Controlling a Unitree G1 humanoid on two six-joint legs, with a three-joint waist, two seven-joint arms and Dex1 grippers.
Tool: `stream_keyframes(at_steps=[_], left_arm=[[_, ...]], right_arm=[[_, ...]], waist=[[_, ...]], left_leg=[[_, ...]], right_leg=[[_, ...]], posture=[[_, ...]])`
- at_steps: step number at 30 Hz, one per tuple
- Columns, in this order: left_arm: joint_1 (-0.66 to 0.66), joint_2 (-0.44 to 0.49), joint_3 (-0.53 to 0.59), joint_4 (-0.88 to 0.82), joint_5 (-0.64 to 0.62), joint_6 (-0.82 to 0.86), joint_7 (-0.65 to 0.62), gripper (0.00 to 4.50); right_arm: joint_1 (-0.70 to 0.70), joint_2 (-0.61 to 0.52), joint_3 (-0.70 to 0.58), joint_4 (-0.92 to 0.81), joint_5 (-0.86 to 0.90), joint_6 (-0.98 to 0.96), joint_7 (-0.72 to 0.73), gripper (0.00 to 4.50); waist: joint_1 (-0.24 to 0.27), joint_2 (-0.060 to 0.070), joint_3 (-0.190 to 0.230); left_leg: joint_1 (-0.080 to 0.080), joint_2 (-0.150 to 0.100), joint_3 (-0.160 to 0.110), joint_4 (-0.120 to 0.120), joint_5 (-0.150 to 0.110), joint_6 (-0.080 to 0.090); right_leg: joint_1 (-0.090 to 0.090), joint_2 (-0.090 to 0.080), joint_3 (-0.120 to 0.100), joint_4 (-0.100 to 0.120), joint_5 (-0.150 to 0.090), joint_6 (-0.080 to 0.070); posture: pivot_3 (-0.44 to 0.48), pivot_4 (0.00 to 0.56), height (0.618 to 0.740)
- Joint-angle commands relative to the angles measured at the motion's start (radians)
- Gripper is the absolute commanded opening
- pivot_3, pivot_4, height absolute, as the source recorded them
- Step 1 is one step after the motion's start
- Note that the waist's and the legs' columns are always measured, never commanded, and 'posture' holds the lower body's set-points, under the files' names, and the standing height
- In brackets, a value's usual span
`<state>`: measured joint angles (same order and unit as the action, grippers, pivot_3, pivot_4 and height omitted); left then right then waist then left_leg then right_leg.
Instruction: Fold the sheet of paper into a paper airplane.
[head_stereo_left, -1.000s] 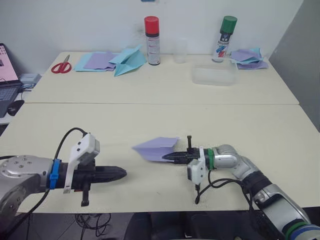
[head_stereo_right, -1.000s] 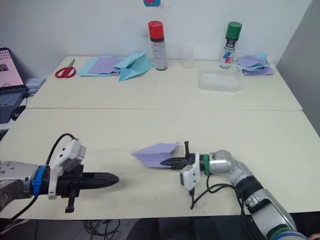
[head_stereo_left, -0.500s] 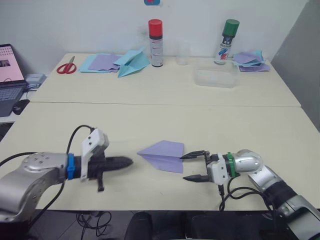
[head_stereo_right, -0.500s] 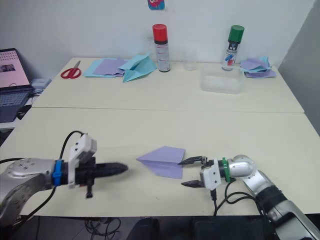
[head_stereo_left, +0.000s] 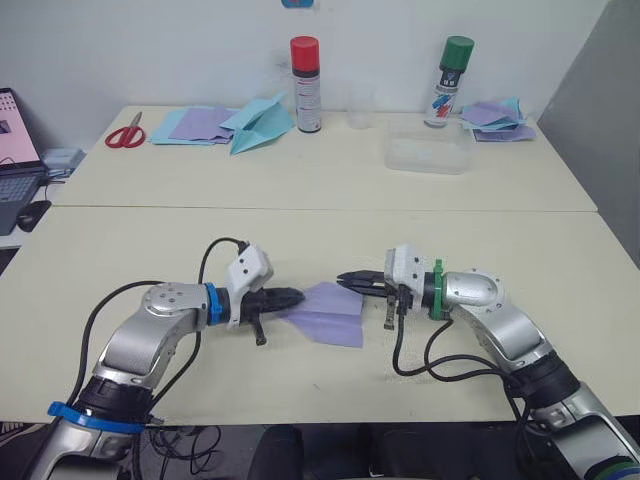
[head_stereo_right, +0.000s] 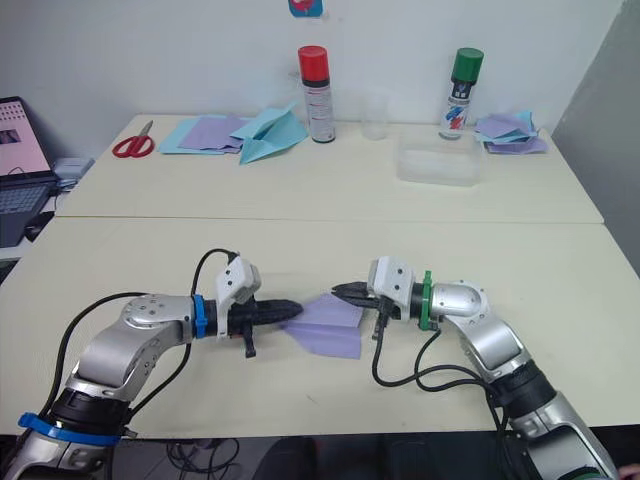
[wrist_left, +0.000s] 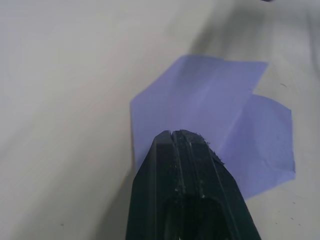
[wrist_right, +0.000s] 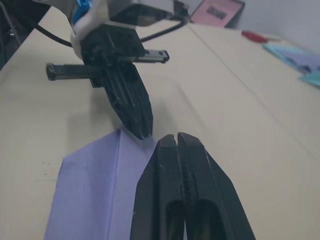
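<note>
Left gripper (head_stereo_left: 296, 297): fingers pressed together, tip on the pointed end of the paper airplane (head_stereo_left: 330, 311), which lies flat on the table (head_stereo_left: 300, 230) between both grippers. Right gripper (head_stereo_left: 345, 281): fingers together, tip at the airplane's rear edge. No legible writing; the right wrist view shows the left gripper's tip touching the lavender paper.

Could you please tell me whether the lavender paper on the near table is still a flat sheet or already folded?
Folded. The lavender paper forms a pointed wedge with overlapping layers and a straight fold edge, lying on the table.
</note>
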<state>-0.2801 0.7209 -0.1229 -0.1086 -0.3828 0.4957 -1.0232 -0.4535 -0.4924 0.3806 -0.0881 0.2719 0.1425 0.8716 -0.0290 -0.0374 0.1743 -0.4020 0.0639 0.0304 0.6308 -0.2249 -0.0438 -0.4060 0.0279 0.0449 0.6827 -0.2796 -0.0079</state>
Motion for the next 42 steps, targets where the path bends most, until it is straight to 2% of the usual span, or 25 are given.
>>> stream_keyframes(at_steps=[1, 2, 10, 14, 17, 24, 34, 40, 42], left_arm=[[0.020, 0.017, -0.015, -0.028, 0.033, -0.031, -0.020, 0.00], [0.028, 0.015, -0.026, -0.033, 0.043, -0.036, -0.021, 0.00], [0.083, 0.000, -0.117, -0.032, 0.139, -0.100, -0.020, 0.00], [0.115, -0.005, -0.100, -0.045, 0.145, -0.105, 0.001, 0.00], [0.142, 0.000, -0.081, -0.050, 0.144, -0.116, 0.014, 0.00], [0.156, -0.007, -0.059, -0.029, 0.145, -0.122, 0.038, 0.00], [0.138, -0.031, -0.060, -0.008, 0.151, -0.131, 0.046, 0.00], [0.143, -0.030, -0.057, -0.005, 0.146, -0.129, 0.043, 0.00], [0.144, -0.031, -0.056, -0.001, 0.146, -0.131, 0.043, 0.00]], right_arm=[[0.021, 0.012, -0.006, -0.065, -0.026, 0.064, -0.023, 0.04], [0.029, 0.013, -0.007, -0.070, -0.038, 0.072, -0.027, 0.04], [0.052, 0.024, -0.026, -0.056, -0.087, 0.097, -0.042, 0.04], [0.066, 0.033, -0.089, -0.089, -0.008, 0.218, -0.043, 0.04], [0.075, 0.034, -0.156, -0.123, 0.102, 0.399, -0.045, 0.65], [0.085, 0.077, -0.246, -0.130, 0.275, 0.805, -0.137, 3.15], [0.062, 0.151, -0.332, -0.155, 0.416, 1.163, -0.249, 3.15], [0.065, 0.236, -0.349, -0.108, 0.407, 1.134, -0.302, 3.15], [0.071, 0.247, -0.339, -0.058, 0.376, 1.050, -0.287, 3.15]], waist=[[0.000, 0.000, 0.000], [0.000, 0.000, 0.000], [0.000, 0.000, 0.000], [0.000, 0.000, -0.001], [0.000, 0.000, -0.001], [-0.003, 0.001, -0.002], [-0.003, 0.002, -0.006], [-0.003, 0.003, -0.007], [-0.003, 0.003, -0.007]], left_leg=[[0.000, 0.000, 0.000, 0.000, 0.000, 0.000], [0.000, 0.000, 0.000, 0.000, 0.000, 0.000], [0.001, -0.001, 0.001, 0.001, 0.000, 0.000], [0.001, 0.000, 0.001, 0.001, 0.000, 0.000], [0.001, 0.000, 0.001, 0.001, 0.000, 0.000], [0.002, 0.000, 0.001, 0.000, 0.000, 0.000], [0.002, 0.000, 0.001, 0.001, 0.000, 0.000], [0.002, 0.000, 0.001, 0.001, 0.000, 0.000], [0.002, 0.000, 0.001, 0.001, 0.000, 0.000]], right_leg=[[0.000, 0.000, 0.000, 0.000, 0.000, 0.000], [0.000, 0.000, 0.000, 0.000, -0.003, 0.004], [0.001, 0.000, 0.000, 0.000, -0.003, 0.005], [0.001, 0.000, 0.000, 0.000, -0.003, 0.005], [0.001, 0.000, 0.001, 0.000, -0.003, 0.005], [0.001, 0.001, 0.001, 0.001, -0.003, 0.005], [0.002, 0.002, 0.001, 0.001, -0.002, 0.005], [0.002, 0.003, 0.000, 0.001, -0.002, 0.005], [0.002, 0.004, 0.000, 0.001, -0.002, 0.005]], posture=[[0.000, 0.150, 0.740], [0.000, 0.150, 0.740], [0.000, 0.150, 0.740], [0.000, 0.150, 0.740], [0.000, 0.150, 0.740], [0.000, 0.150, 0.740], [0.000, 0.150, 0.740], [0.000, 0.150, 0.740], [0.000, 0.150, 0.740]])
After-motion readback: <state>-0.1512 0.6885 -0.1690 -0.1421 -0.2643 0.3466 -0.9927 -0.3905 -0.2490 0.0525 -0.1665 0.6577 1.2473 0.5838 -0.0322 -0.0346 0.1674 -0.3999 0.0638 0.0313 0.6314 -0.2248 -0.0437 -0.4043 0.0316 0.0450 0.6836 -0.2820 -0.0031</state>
